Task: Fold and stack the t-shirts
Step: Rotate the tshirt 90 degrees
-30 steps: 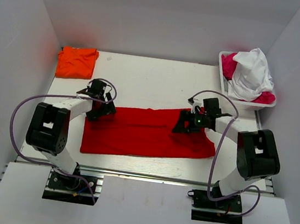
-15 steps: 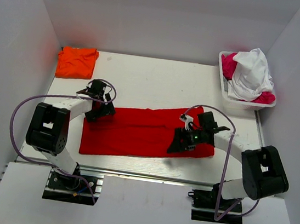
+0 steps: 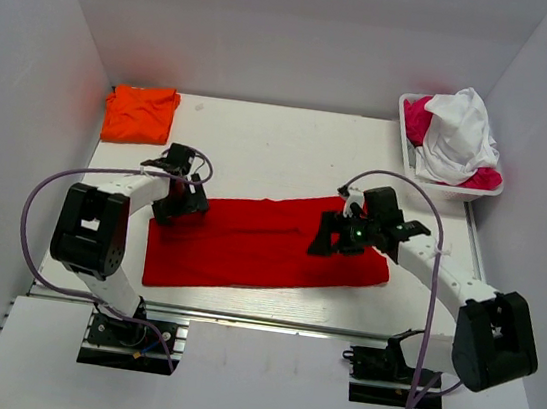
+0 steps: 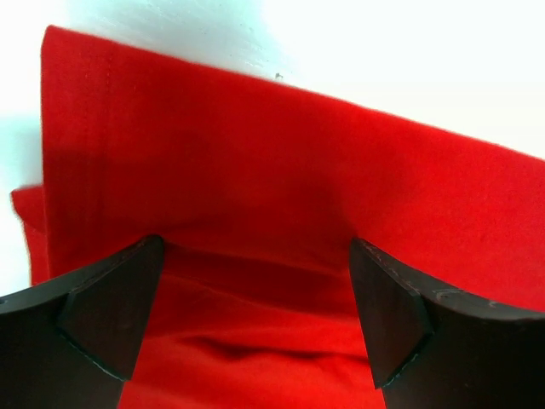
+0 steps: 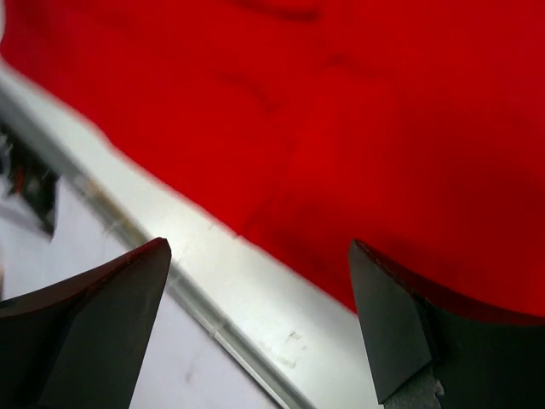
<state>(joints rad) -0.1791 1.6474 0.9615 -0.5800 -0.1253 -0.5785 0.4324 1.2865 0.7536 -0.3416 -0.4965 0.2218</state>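
Observation:
A bright red t-shirt (image 3: 258,245), folded into a long strip, lies across the middle of the table. An orange t-shirt (image 3: 140,112) sits folded in the back left corner. My left gripper (image 3: 170,211) hangs open over the strip's left end; in the left wrist view the red cloth (image 4: 255,162) lies rippled below the gripper (image 4: 255,319), with nothing between the jaws. My right gripper (image 3: 327,240) is open over the strip's right part. The right wrist view shows the shirt's edge (image 5: 383,128) and bare table beneath the gripper (image 5: 255,328).
A white basket (image 3: 409,105) at the back right holds white and pink clothes (image 3: 456,136). White walls close in the table on three sides. A metal rail (image 3: 268,320) runs along the near edge.
My right gripper swung toward the near edge and then back a little, its elbow moving out to the right. The red strip has shifted slightly. The left gripper has barely moved.

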